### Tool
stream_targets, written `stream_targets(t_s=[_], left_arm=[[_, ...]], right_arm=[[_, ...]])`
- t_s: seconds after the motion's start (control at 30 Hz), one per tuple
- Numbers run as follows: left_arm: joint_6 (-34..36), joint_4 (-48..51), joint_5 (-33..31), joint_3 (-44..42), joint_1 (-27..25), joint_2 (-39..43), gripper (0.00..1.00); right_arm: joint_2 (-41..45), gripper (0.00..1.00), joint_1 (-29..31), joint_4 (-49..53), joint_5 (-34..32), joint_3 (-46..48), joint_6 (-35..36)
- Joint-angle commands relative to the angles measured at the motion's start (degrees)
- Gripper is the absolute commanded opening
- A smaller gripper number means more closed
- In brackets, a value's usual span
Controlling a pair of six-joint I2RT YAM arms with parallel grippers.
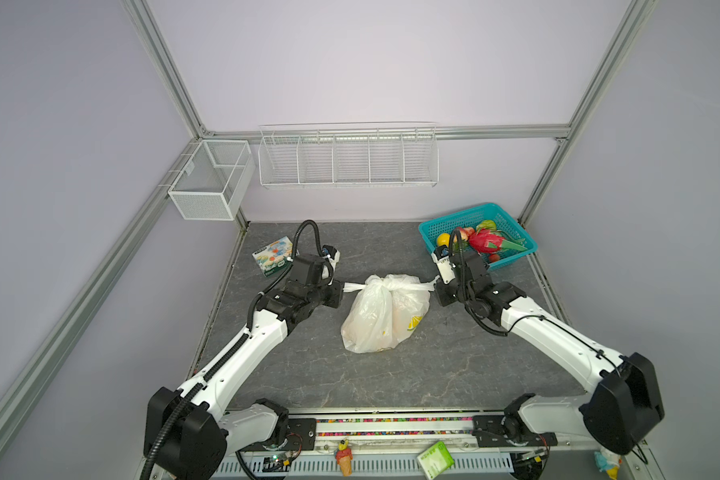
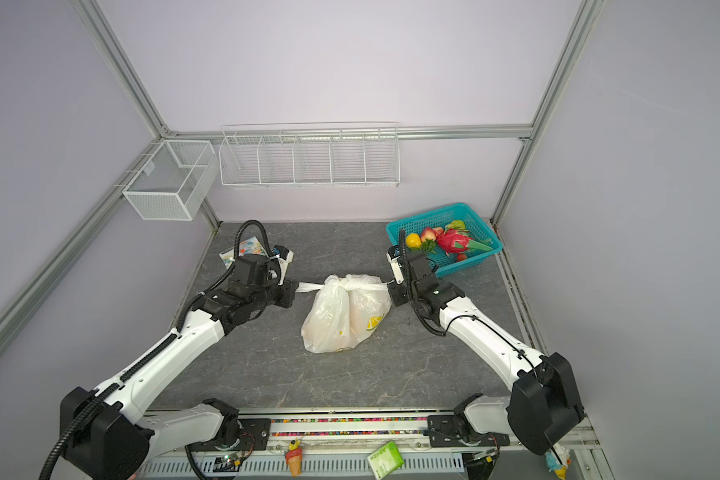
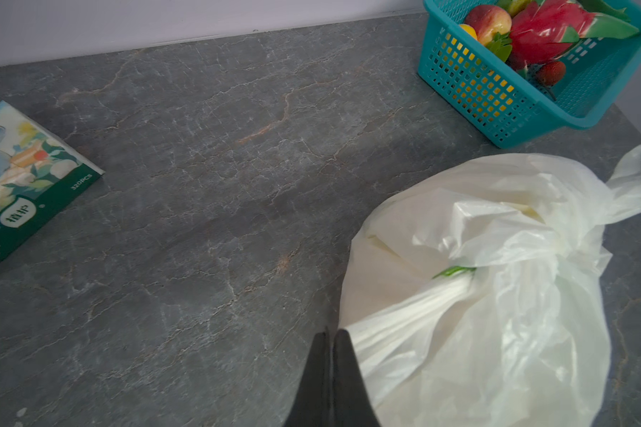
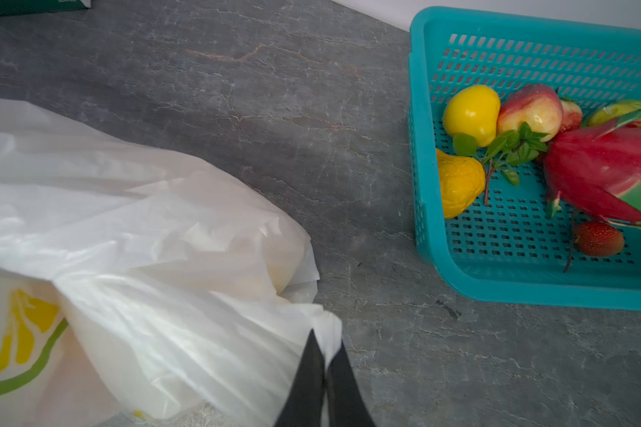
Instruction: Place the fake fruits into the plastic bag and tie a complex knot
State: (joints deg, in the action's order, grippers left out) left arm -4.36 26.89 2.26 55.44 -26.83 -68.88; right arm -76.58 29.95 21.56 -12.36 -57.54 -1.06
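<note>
The plastic bag (image 1: 375, 324) is clamped at opposite sides of the knot (image 1: 381, 284) by the left claw (image 1: 343, 286) and the right claw (image 1: 436, 286), presumably so the knot can be pulled tight.

Both top views are looking steeply down from high above the near edge of the bench (image 1: 391, 374). They are facing its far edge from far enough back to be taking in the whole bench. The 2 are sharing nearly the same scene, shifted slightly sideways.

Left wrist camera is riding low and close behind the left gripper (image 3: 332, 334), facing the far edge. Right wrist camera is sitting close behind the right gripper (image 4: 326, 344), facing likewise. Both wrist views are sharing the plastic bag (image 3: 496, 222) and the teal basket (image 3: 459, 96).
</note>
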Motion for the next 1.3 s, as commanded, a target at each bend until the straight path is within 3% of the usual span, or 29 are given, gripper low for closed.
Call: stream_targets(t_s=[0.0, 0.43, 0.5, 0.6, 0.67, 0.77, 0.87, 0.97, 1.03, 1.2, 1.27], left_arm=[[2.9, 8.1, -23.2, -2.0, 3.8, 0.5, 0.0], [3.5, 10.6, -27.3, -1.6, 0.5, -2.8, 0.0], [0.6, 12.1, -27.0, -0.1, 0.4, -3.2, 0.0], [-0.8, 10.6, -20.1, 0.9, 0.5, -1.8, 0.0], [-1.5, 7.2, -12.9, -0.1, 0.4, 0.2, 0.02], [-4.2, 3.9, -6.4, -1.4, 0.4, 3.5, 0.35], [-7.3, 1.4, -4.3, -2.2, 0.5, 7.3, 0.64], [-10.6, -3.0, -5.6, -3.8, 0.5, 12.4, 0.94], [-12.8, -7.6, -8.8, -6.0, 0.5, 16.0, 0.99], [-16.8, -22.4, -21.5, -15.9, 0.5, 24.8, 0.99], [-16.8, -30.2, -24.3, -21.6, 0.5, 28.3, 0.99]], right_arm=[[-1.5, 0.07, -6.3, 10.5, -25.5, 2.9, 0.9], [-5.2, 0.07, -5.6, 9.1, -29.5, 3.5, 1.0], [-4.6, 0.07, -5.1, 8.7, -28.7, 3.2, 1.2], [-1.6, 0.07, -3.6, 7.0, -23.9, 3.0, 2.1], [0.8, 0.18, -3.1, 6.1, -17.3, 2.5, 1.9], [4.6, 0.47, -2.9, 4.7, -7.8, 2.5, 1.1], [8.3, 0.66, -2.9, 4.0, -2.1, 2.3, 0.1], [11.7, 0.77, -3.1, 2.8, -1.4, 2.5, -0.6], [13.3, 0.84, -3.3, 2.0, -3.8, 2.7, -0.9], [16.2, 1.0, -4.5, -2.2, -12.8, 5.4, -2.3], [16.3, 0.93, -5.4, -3.3, -14.0, 6.3, -2.6]])
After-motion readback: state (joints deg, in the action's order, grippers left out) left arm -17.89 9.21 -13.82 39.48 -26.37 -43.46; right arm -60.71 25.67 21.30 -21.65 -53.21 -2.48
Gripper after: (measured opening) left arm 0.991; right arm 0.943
